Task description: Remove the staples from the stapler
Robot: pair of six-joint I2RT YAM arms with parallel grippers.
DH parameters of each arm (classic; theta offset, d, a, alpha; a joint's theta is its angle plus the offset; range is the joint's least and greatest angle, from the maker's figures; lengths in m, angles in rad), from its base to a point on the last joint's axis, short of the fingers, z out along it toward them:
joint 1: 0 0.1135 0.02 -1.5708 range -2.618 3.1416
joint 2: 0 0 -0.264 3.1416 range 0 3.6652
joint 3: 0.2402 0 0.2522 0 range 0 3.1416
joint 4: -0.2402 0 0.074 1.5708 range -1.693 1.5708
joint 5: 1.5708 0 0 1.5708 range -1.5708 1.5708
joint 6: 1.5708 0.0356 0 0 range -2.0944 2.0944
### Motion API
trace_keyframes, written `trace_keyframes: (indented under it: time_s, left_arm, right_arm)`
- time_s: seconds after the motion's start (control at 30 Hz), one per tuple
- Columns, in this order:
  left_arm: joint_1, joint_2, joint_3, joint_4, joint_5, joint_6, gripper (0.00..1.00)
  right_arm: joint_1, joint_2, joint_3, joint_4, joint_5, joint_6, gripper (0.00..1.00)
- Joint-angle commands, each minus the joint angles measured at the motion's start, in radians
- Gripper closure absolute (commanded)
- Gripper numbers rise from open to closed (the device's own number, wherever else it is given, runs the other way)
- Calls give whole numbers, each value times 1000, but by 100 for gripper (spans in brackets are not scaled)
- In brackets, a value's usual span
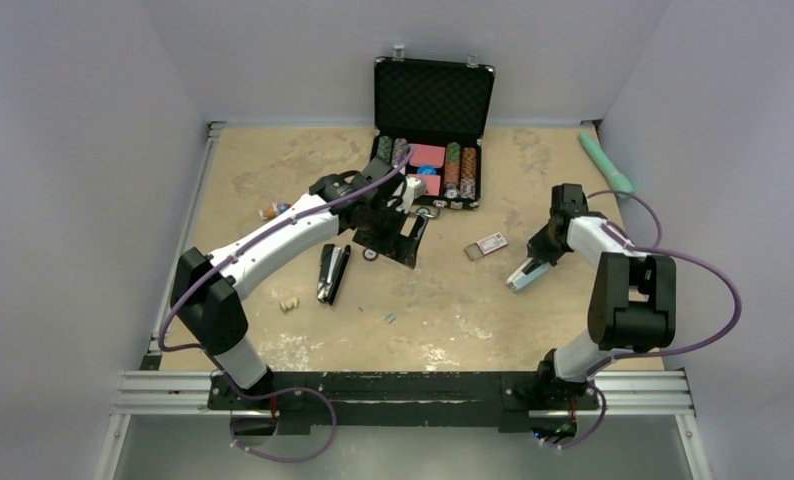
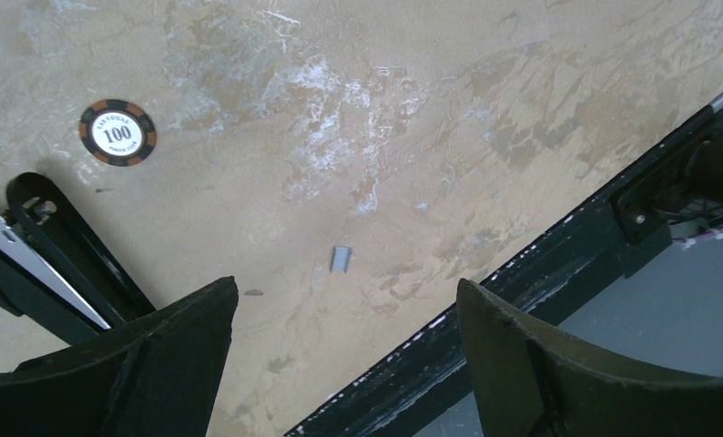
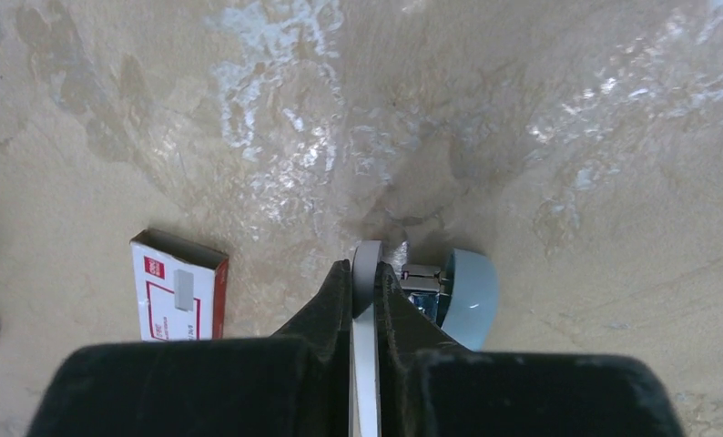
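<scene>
Staples (image 2: 341,259): lying loose near the table's (image 2: 522,91) near edge, long axis seemingly pointing away from my left gripper (image 2: 344,300), which is hovering nearer, fingers apart and empty; my right gripper (image 3: 365,269) is clamping the pale blue stapler (image 3: 472,296).

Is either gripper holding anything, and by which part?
The right gripper pinches the pale blue stapler by its thin grey plate; the left gripper is open, empty.

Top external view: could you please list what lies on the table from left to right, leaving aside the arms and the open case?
cream lump → black stapler → staples → red-and-white box → pale blue stapler → green tool
</scene>
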Motion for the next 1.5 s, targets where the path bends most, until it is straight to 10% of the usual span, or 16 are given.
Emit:
trace_keyframes:
  time_s: [0.0,0.8,1.47]
  left_arm:
    - [15,31,38,29,72,-12,3]
    - [80,48,425,54,519,-138,19]
    - [-1,42,424,230,285,-240,28]
  right_arm:
    - [37,2,-14,25,-68,-37,100]
    - [308,-363,476,-30,-444,-57,100]
    - [405,-383,602,-110,-458,96,100]
